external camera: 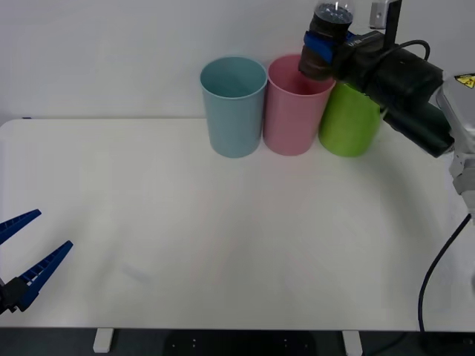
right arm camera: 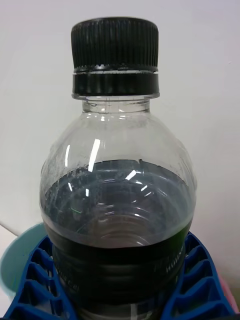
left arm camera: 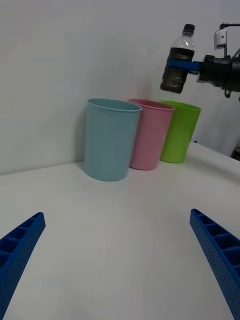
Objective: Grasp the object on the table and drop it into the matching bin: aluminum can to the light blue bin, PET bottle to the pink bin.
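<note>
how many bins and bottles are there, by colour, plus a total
light blue bin: 1
pink bin: 1
lime green bin: 1
PET bottle with black cap, held in the right pincer above the bins: 1
Total: 4

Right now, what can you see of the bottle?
The bottle is small, clear plastic with a ribbed black screw cap, empty, with a dark label around its body. The right gripper clamps its lower body between blue ribbed fingers. It is held roughly upright in the air, above the pink bin near the rim on the green bin's side, touching nothing else.
</note>
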{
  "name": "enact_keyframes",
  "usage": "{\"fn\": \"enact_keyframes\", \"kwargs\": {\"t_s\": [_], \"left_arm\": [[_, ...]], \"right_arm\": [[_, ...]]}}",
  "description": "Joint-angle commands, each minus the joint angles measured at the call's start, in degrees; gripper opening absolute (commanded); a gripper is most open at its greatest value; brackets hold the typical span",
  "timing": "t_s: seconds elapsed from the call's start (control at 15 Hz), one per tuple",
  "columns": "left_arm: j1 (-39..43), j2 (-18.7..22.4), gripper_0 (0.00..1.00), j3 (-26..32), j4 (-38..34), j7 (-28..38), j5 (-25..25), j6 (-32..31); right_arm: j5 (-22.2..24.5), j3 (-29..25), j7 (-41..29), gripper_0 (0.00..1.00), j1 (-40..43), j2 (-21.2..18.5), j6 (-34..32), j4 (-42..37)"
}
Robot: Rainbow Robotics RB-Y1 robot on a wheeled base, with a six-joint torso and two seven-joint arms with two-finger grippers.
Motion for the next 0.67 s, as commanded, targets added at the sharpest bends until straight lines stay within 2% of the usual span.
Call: {"fn": "enact_keyframes", "kwargs": {"t_s": [0.07, 0.4, 0.67], "left_arm": [[0.0, 0.0, 1.00, 0.0, 0.0, 0.0, 0.0, 0.0], [0.0, 0.0, 1.00, 0.0, 0.0, 0.0, 0.0, 0.0], [0.0, 0.0, 1.00, 0.0, 0.0, 0.0, 0.0, 0.0]], "right_arm": [[1.7, 0.0, 1.2, 0.00, -4.2, 2.3, 2.7, 6.5], [2.8, 1.0, 3.3, 0.07, -9.1, 5.4, 9.2, 13.9], [2.8, 2.1, 3.7, 0.09, -9.6, 5.7, 11.7, 14.5]]}}
